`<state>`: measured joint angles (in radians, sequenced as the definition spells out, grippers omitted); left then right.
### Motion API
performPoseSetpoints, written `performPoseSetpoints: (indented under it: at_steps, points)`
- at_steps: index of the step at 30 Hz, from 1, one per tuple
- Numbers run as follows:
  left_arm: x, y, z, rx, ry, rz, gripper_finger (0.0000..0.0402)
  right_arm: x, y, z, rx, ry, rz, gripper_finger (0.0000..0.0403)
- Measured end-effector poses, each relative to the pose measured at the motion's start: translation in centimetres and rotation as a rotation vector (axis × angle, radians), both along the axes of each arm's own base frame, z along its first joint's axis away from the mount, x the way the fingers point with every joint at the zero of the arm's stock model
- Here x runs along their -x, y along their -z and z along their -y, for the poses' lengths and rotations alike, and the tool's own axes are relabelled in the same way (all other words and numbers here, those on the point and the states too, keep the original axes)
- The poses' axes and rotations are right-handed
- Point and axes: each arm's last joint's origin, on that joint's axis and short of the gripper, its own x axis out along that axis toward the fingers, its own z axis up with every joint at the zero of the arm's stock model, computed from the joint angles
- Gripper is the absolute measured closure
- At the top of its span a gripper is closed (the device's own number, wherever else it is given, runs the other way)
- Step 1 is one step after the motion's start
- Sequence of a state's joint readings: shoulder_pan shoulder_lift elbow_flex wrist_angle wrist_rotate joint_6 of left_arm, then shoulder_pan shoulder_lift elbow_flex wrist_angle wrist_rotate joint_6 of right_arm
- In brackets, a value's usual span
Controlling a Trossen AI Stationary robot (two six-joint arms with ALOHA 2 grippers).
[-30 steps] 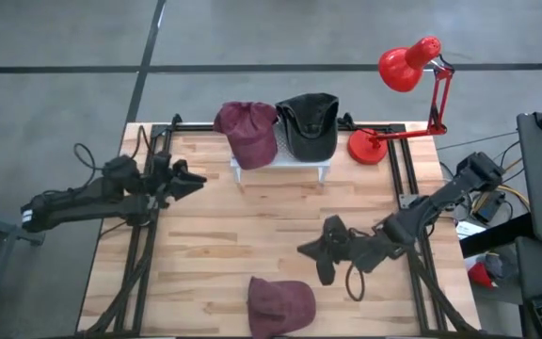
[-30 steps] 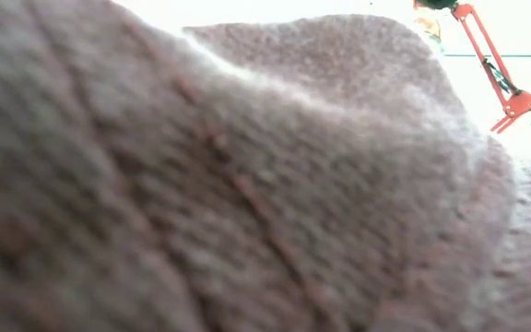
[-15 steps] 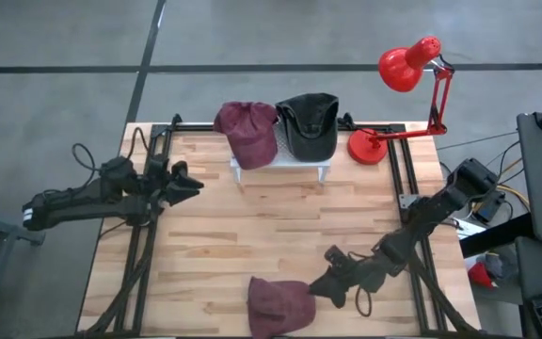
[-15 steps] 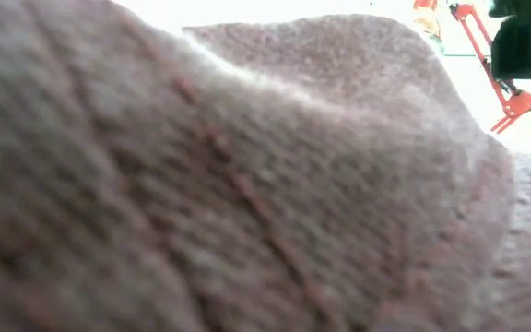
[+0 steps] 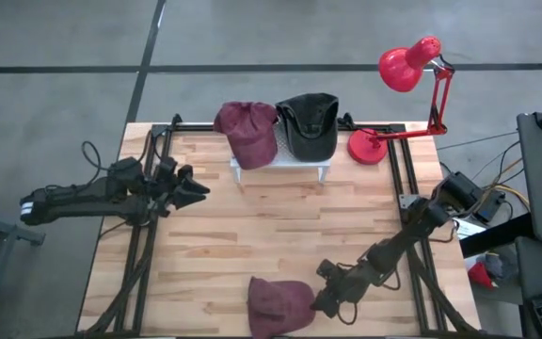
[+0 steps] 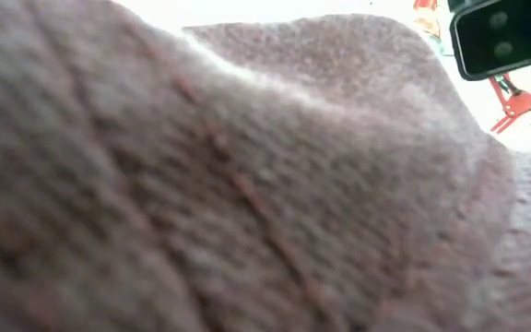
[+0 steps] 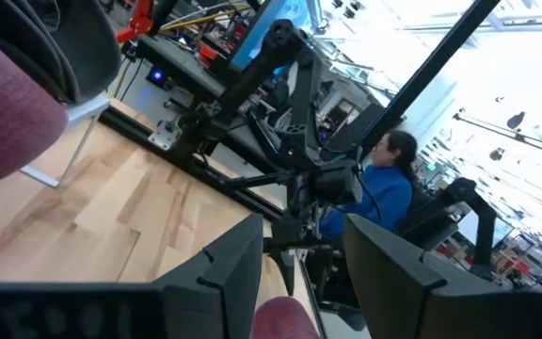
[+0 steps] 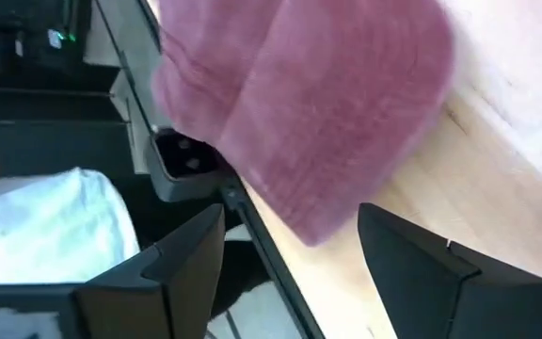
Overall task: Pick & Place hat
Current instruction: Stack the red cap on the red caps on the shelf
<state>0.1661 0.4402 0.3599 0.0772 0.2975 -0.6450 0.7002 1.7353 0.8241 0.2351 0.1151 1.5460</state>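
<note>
Below, maroon hat (image 5: pixel 279 303) lies at table's (image 5: pixel 252 226) near edge; right gripper (image 5: pixel 325 299) just beside it, jaws spread — lined up to grasp. Left gripper (image 5: pixel 194 187) waits over left side, jaws spread. Two hats on white rack (image 5: pixel 280 162) — likely destination.

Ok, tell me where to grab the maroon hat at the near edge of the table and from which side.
Grip the maroon hat at its stiff brim facing the right hand, coming from the hat's right. The hand is already beside it with fingers open, and the right wrist view shows that edge flat and firm, probably easy to pinch. The left hand waits far off.
</note>
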Motion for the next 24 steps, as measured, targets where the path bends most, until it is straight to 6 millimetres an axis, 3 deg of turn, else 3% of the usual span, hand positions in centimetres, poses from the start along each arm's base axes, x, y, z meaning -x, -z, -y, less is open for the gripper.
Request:
performPoseSetpoints:
  at_steps: [6,11,14,17,21,24]
  points:
    - [-0.1,0.0,0.0,0.002,-0.007,0.0,0.0239,-0.1,2.1,-0.1,0.028,0.0,-0.079,0.0163]
    - [-0.2,-0.1,-0.1,0.001,-0.011,0.008,0.0239,-1.2,2.3,-1.0,-0.023,-0.015,0.029,0.0172]
    - [-0.3,0.0,-0.1,0.002,-0.011,0.004,0.0239,-1.9,3.1,-1.4,-0.032,0.007,0.007,0.0192]
    - [-0.3,0.0,-0.1,0.004,-0.011,0.004,0.0239,-2.6,4.0,-2.0,-0.052,0.03,-0.013,0.0244]
    - [-0.4,-0.1,-0.1,0.006,-0.012,0.015,0.0239,-3.9,4.1,-3.0,-0.11,0.054,0.049,0.0364]
    - [-0.4,-0.4,-0.1,-0.008,-0.023,0.047,0.0239,-4.2,3.7,-3.1,-0.085,0.08,0.097,0.0384]
